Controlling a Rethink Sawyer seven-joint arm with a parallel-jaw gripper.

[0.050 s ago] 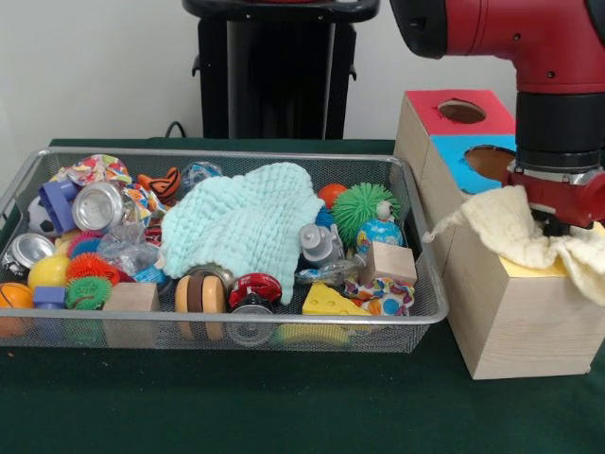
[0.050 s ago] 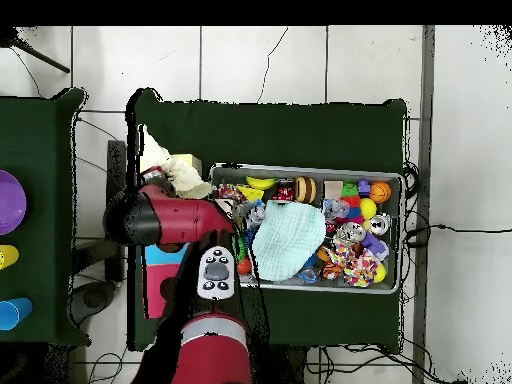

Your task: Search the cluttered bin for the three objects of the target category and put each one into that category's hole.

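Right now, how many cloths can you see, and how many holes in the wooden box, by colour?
Mint green cloth, in the bin: 1
Pale yellow cloth, at the gripper over the box: 1
Red-topped hole: 1
Blue-topped hole: 1
Total: 2 cloths and 2 visible holes, 4 things.

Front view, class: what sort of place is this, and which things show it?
Probably a robot lab set up for sorting trials. A red arm hangs over a wooden box with coloured holes, a wire bin of mixed toys stands on a green table, and a cable shows at the back of the table.
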